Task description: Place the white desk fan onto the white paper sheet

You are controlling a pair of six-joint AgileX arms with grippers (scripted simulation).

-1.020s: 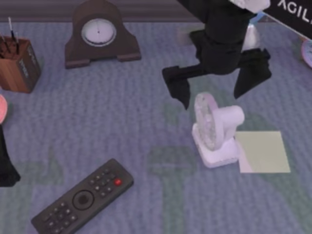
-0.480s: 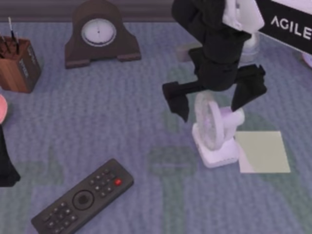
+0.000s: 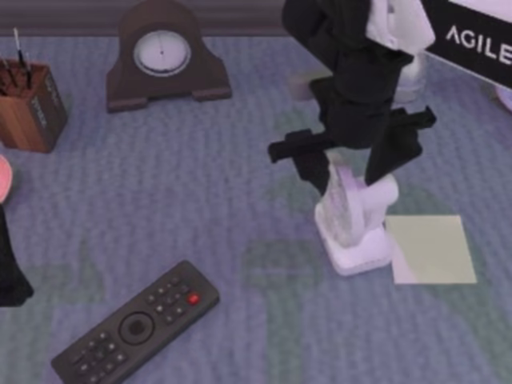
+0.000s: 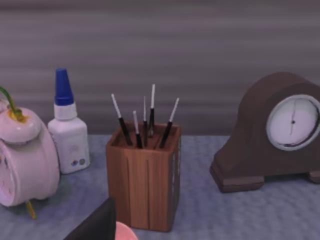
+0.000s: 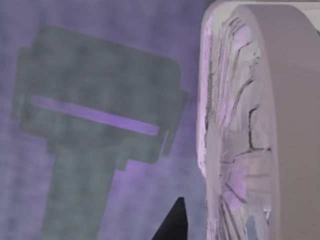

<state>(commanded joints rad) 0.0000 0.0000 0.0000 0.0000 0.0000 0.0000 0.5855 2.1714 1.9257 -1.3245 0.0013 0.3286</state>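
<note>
The white desk fan (image 3: 358, 240) stands upright right of the table's centre, its grille head facing left. The white paper sheet (image 3: 432, 250) lies flat directly to its right, touching the fan's base. My right gripper (image 3: 350, 166) hangs over the fan with its black fingers down either side of the head and motor housing, open. In the right wrist view the grille (image 5: 235, 125) fills the side, and one dark fingertip (image 5: 176, 222) stands a small gap away from it. My left gripper (image 3: 10, 276) is parked at the left edge, open.
A brown mantel clock (image 3: 164, 56) and a wooden pen holder (image 3: 28, 100) stand at the back left. A black remote (image 3: 136, 324) lies at the front left. The silver hourglass (image 3: 412, 72) is partly hidden behind my right arm. A glue bottle (image 4: 67, 130) stands beside a pink alarm clock (image 4: 22, 165).
My right gripper has come down over the fan, and its fingers have drawn closer together around the head. The fan, the sheet and the left arm have stayed put.
</note>
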